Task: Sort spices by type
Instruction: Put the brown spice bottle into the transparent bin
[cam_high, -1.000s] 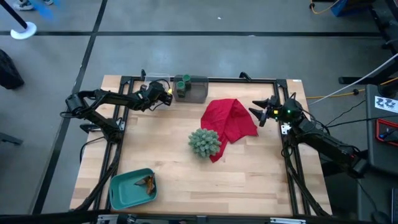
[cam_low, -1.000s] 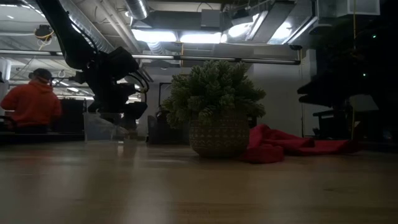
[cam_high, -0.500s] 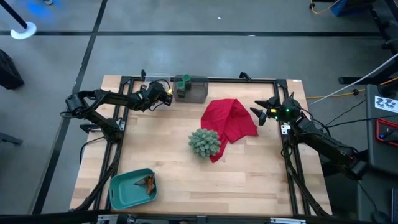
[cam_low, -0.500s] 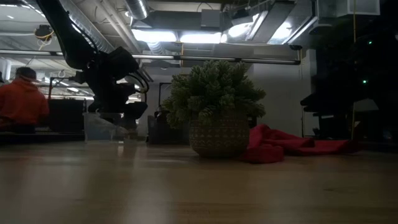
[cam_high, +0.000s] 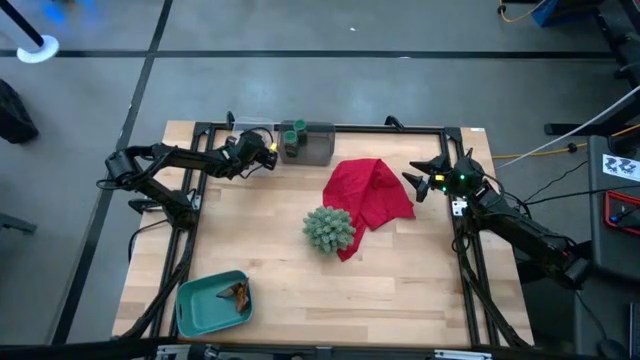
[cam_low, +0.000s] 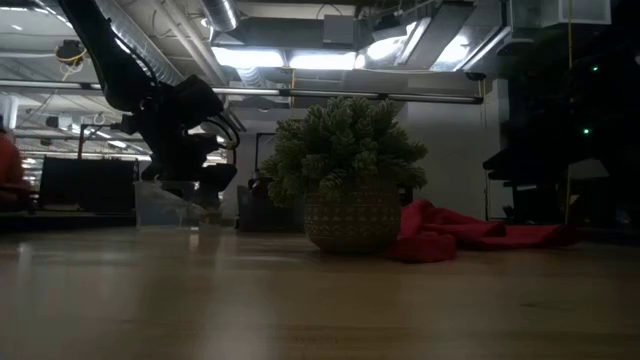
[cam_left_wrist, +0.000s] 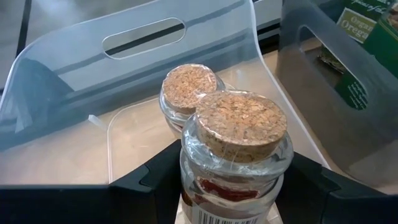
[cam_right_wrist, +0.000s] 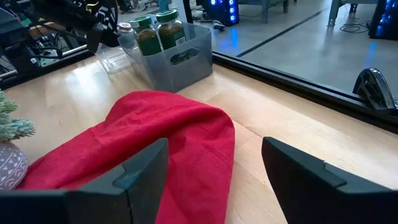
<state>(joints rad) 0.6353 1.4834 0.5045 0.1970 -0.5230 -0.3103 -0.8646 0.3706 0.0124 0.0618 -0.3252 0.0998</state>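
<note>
My left gripper (cam_high: 268, 152) is at the table's far left, shut on a small glass jar with a cork stopper (cam_left_wrist: 239, 146), held over a clear plastic bin (cam_left_wrist: 74, 93). A second cork-stoppered jar (cam_left_wrist: 188, 92) stands in that bin. Beside it a grey bin (cam_high: 306, 145) holds jars with green lids (cam_right_wrist: 163, 28). My right gripper (cam_high: 418, 184) is open and empty at the right, beside the red cloth (cam_high: 370, 192). A teal tray (cam_high: 212, 303) at the near left holds small brown packets (cam_high: 235, 293). My left gripper pinches the cork jar's glass body (cam_left_wrist: 231, 180) between its two fingers, one on each side, below the neck. The jar stands upright in the hold, its cork up, just in front of the other jar. Its bottom is out of view.
A spiky green plant in a woven pot (cam_high: 329, 229) stands mid-table next to the red cloth. A black metal frame (cam_high: 325, 127) runs round the table's edges. Bare wood lies between the plant and the teal tray.
</note>
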